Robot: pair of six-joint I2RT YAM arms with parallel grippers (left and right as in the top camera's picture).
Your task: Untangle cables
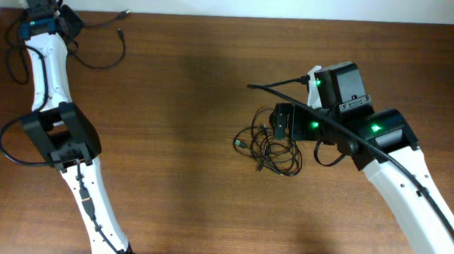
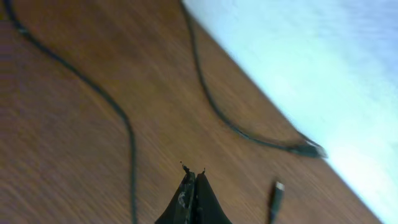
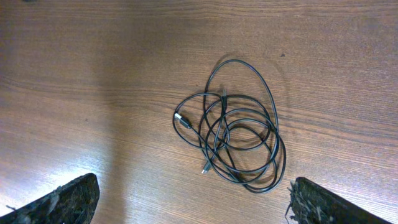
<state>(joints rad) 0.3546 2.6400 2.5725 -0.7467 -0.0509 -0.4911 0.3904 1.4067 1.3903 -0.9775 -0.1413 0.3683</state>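
We see the left end effector [image 2: 194, 182] clenched, its two fingers pressed flat together with nothing visible between them, low over the wooden bench [image 1: 177, 187] at its far left corner. A single cable [image 2: 130, 142], thin and black, lies loose on the bench around it. One strand runs past the shut fingers on one side without touching them. Another strand curves away on the other side and ends in a silvery connector tip [image 2: 309, 150] at the bench's edge, where the wood meets a pale surface. A second tip [image 2: 275, 191] lies near the fingers, apart from them. Well apart from this, toward the right half of the bench, we find the tangled cables [image 3: 235, 134]: several thin black loops lie over one another in a flat, roughly round heap, with small connector ends poking out at its side and lower edge. The right end effector [image 3: 193, 180] hangs above this heap, released, its fingers spread wide to either side and touching neither the loops nor the bench. In the overhead view, the heap lies just in front of that end effector.
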